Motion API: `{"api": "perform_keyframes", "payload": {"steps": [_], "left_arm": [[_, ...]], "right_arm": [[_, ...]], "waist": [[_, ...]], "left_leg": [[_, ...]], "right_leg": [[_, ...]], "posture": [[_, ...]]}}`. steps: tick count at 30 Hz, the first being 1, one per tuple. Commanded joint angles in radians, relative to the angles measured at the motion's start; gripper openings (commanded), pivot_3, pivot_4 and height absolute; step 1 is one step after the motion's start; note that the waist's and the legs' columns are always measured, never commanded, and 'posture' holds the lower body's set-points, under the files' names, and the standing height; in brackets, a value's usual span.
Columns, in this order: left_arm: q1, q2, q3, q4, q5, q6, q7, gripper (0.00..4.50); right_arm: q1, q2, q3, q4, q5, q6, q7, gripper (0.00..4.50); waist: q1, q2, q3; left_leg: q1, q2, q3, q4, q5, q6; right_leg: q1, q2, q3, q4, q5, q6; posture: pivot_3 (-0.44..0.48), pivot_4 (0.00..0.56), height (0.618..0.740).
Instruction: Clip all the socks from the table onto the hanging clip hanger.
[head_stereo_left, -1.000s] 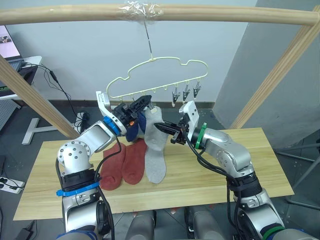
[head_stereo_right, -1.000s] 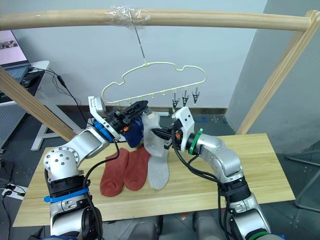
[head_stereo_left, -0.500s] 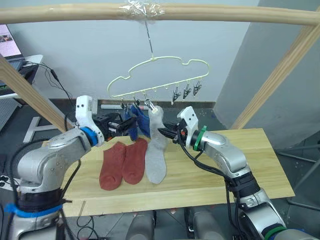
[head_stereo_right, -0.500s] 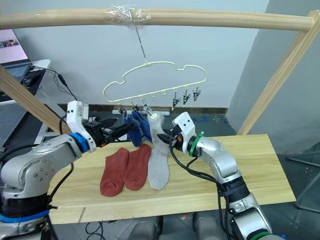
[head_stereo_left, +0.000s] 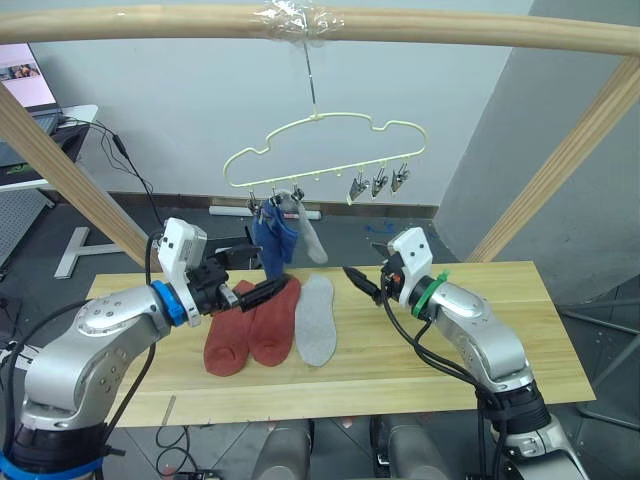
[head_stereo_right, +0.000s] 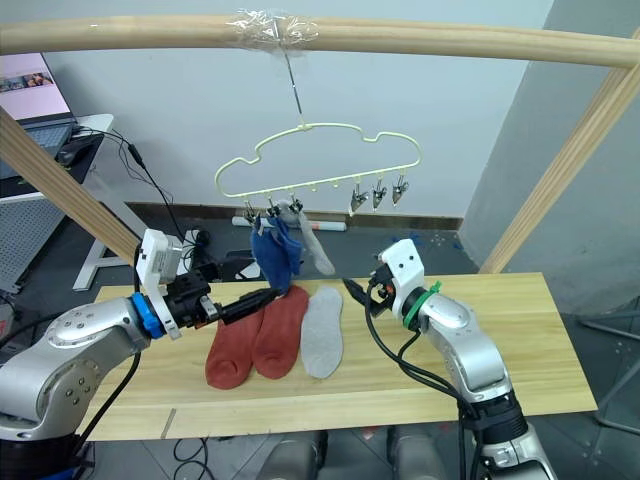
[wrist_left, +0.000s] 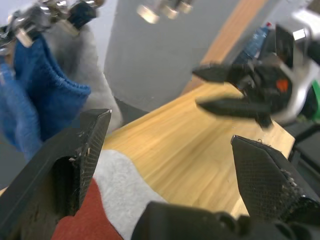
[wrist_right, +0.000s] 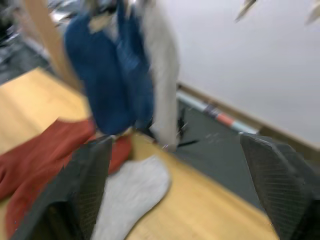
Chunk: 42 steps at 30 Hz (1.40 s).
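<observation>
Clip hanger hangs by its hook from the overhead pole, so the clips sit above the desk within both arms' reach. Two blue socks and one grey sock hang from the leftward clips; three clips at right are bare. Two rust-red socks and a grey sock on the desk lie side by side. Left gripper fingers spread, empty, well above the red pair, likely next pick. Right gripper released, empty, just beside the flat grey sock.

Silver-grey arms with black cables, blue band at left wrist, green at right, black fingers
</observation>
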<state>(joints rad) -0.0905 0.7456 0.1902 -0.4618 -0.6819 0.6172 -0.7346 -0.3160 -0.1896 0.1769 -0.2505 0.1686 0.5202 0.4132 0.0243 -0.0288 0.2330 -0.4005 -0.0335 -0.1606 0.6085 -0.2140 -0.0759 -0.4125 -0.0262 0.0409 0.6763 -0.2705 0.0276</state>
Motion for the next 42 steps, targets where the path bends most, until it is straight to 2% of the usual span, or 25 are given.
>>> {"api": "perform_keyframes", "payload": {"steps": [1,3,7,13,16,30,42], "left_arm": [[0.005,-0.003,-0.026,-0.04,0.062,-0.102,-0.04,4.39],[-0.032,-0.016,-0.056,-0.011,0.109,-0.156,-0.046,4.39],[-0.117,-0.051,-0.076,0.044,0.126,-0.18,-0.046,4.39],[-0.149,-0.073,-0.089,0.042,0.121,-0.172,-0.048,4.39],[-0.143,-0.081,-0.103,0.033,0.137,-0.186,-0.049,4.39],[-0.177,-0.093,-0.079,0.051,0.135,-0.208,-0.05,4.39],[-0.179,-0.113,-0.076,0.03,0.136,-0.204,-0.01,4.39]], "right_arm": [[0.014,0.033,0.007,-0.09,-0.05,-0.008,-0.092,3.28],[0.003,0.057,0.014,-0.096,-0.07,-0.004,-0.129,3.28],[-0.034,0.107,0.019,-0.07,-0.093,-0.012,-0.181,3.28],[-0.118,0.152,-0.007,0.006,-0.118,-0.046,-0.241,3.28],[-0.152,0.169,-0.008,0.043,-0.113,-0.059,-0.245,2.42],[-0.268,0.242,-0.055,0.17,-0.083,-0.091,-0.264,2.42],[-0.38,0.29,-0.062,0.3,-0.052,-0.143,-0.223,2.42]], "waist": [[0.0,0.0,0.0],[0.0,0.0,0.0],[-0.001,0.0,0.0],[-0.008,0.0,0.0],[-0.011,0.0,0.0],[-0.025,0.0,0.0],[-0.025,0.0,0.0]], "left_leg": [[0.0,0.0,0.0,0.0,0.0,0.0],[0.0,0.0,0.0,0.0,0.0,0.0],[0.0,0.0,0.0,0.0,0.001,-0.001],[0.001,0.002,0.001,0.0,0.001,-0.001],[0.001,0.003,0.001,0.0,0.001,-0.001],[0.001,0.004,0.001,0.0,0.001,-0.001],[0.002,0.004,0.001,0.0,0.001,-0.001]], "right_leg": [[0.0,0.0,0.0,0.0,0.0,0.0],[0.0,0.0,-0.001,0.0,0.0,-0.001],[0.0,0.002,-0.002,0.001,0.001,-0.001],[0.0,0.003,-0.002,0.001,0.001,-0.002],[0.0,0.004,-0.002,0.001,0.003,-0.005],[0.0,0.005,-0.002,0.003,0.004,-0.005],[0.0,0.006,-0.002,0.003,0.004,-0.006]], "posture": [[0.142,0.184,0.74],[0.134,0.181,0.74],[0.118,0.184,0.74],[0.112,0.184,0.74],[0.114,0.187,0.74],[0.138,0.19,0.74],[0.164,0.197,0.74]]}}
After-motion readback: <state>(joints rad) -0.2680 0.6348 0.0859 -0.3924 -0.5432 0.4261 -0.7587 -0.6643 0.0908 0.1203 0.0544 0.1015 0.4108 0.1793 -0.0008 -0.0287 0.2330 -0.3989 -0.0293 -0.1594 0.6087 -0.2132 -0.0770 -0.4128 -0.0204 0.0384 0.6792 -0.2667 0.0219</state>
